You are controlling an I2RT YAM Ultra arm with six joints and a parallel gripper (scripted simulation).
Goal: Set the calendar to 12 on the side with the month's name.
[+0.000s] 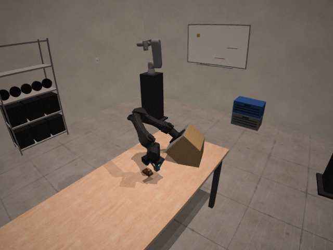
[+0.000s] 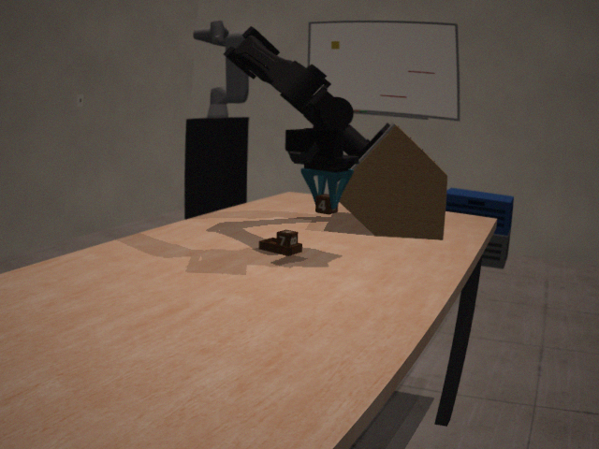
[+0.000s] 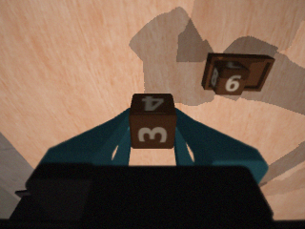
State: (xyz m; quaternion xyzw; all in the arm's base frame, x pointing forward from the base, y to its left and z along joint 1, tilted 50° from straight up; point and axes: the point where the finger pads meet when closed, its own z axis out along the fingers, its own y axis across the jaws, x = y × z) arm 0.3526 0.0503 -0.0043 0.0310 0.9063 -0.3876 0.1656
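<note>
Wrist view: gripper jaws gripping a cube above the table, faces 3 and 4 showing; tray sitting apart, carrying second cube.

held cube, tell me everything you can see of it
The held cube is dark brown, wood-like, with white digits: a 3 faces the wrist camera, and a 4 shows on the adjoining face, which is the one the exterior view sees. The gripper is shut on two opposite sides. It hangs level above the table, apart from the tray.
</note>
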